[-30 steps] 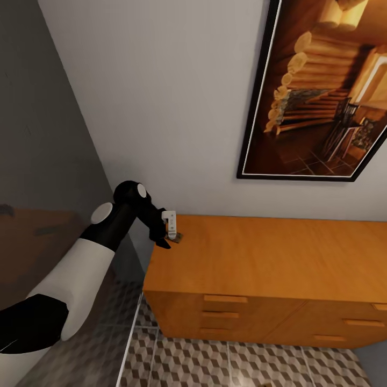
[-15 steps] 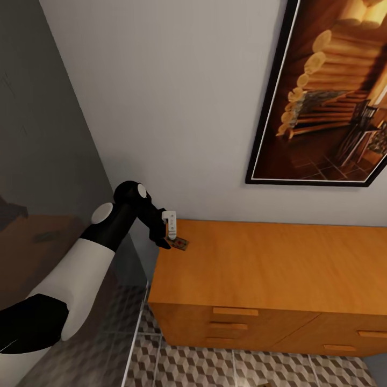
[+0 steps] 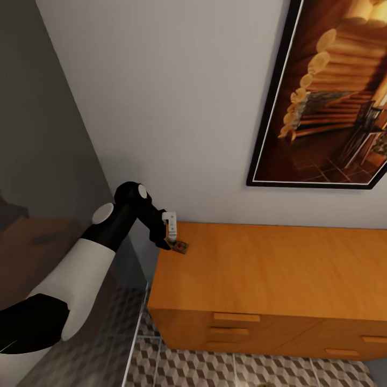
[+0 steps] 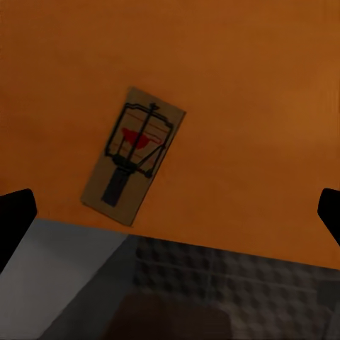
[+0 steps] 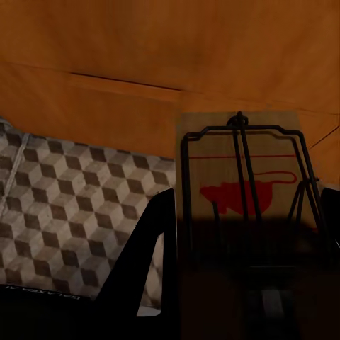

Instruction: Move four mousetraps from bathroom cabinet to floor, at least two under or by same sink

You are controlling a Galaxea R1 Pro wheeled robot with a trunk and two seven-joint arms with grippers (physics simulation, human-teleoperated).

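The left fingers (image 3: 171, 236) hang just above the corner of the cabinet (image 3: 279, 269) that is nearest the grey wall; in the left wrist view the two dark tips (image 4: 15, 216) stand wide apart at both edges of the picture, with nothing between them. Below the gap between these fingers, a little toward one tip, one mousetrap (image 4: 133, 156) lies flat on the orange top, with its long side tilted and its short end close to the edge of the top; in the head view this same mousetrap (image 3: 178, 246) shows just beside the fingers, on the corner of the cabinet. Beyond that edge, lower down, a piece of the bathroom floor (image 4: 234, 273) is visible. The right fingers (image 5: 248, 234) are clamped on a second mousetrap (image 5: 244, 205), which stands between a dark finger (image 5: 152, 248) on one side and another at the far edge of the picture; its wire fitting and red mark face the camera. Behind it there is an orange wooden front and the cube-pattern tiles. On the white wall above the cabinet hangs a framed picture (image 3: 333, 102).
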